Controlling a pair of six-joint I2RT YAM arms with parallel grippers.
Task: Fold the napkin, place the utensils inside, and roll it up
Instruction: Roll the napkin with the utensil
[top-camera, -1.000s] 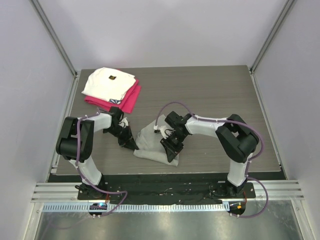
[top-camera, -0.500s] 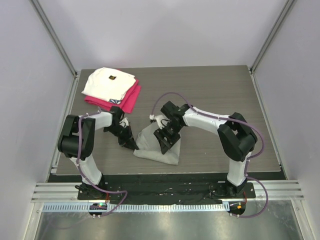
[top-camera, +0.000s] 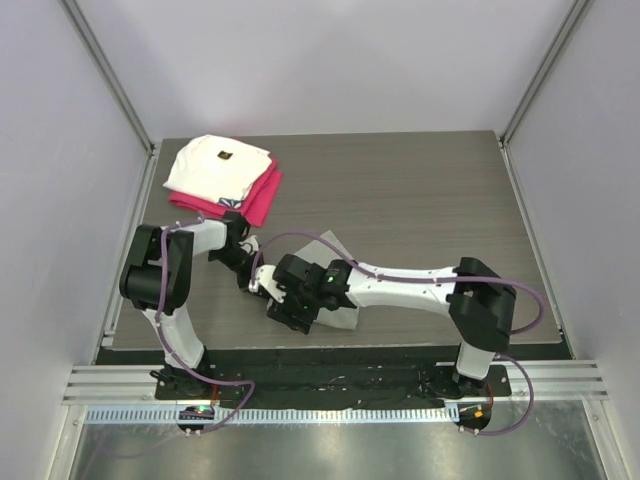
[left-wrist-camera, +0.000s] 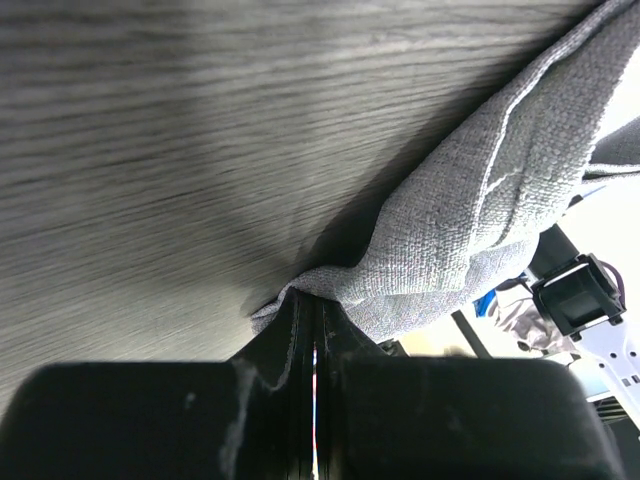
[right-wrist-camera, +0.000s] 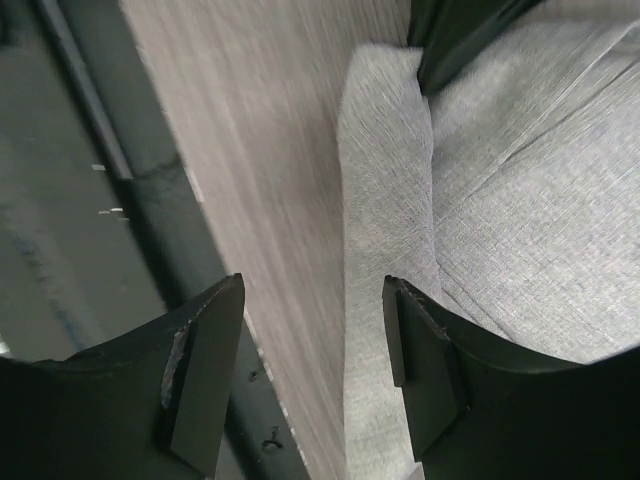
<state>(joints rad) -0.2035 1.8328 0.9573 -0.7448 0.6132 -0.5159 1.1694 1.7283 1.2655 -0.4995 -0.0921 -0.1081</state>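
Note:
The light-grey napkin (top-camera: 341, 319) lies folded near the table's front edge, mostly covered by my right arm. My left gripper (top-camera: 259, 284) is shut on the napkin's left corner (left-wrist-camera: 310, 292), and the cloth (left-wrist-camera: 480, 210) bunches up from its tips. My right gripper (top-camera: 284, 311) is open and empty, reaching across to the napkin's near-left edge. In the right wrist view its gripper (right-wrist-camera: 315, 350) straddles the napkin's folded edge (right-wrist-camera: 385, 200), one finger (right-wrist-camera: 203, 365) over bare table and one finger (right-wrist-camera: 425, 365) over the cloth. The utensil is not in view.
A folded white cloth (top-camera: 215, 165) lies on a magenta-red cloth (top-camera: 258, 200) at the back left of the wooden table (top-camera: 420, 190). The table's front edge and a dark rail (right-wrist-camera: 90, 200) run just beside my right gripper.
My right arm has swept left across the napkin, from its middle to its near-left edge. My left gripper has stayed shut on the napkin's corner.

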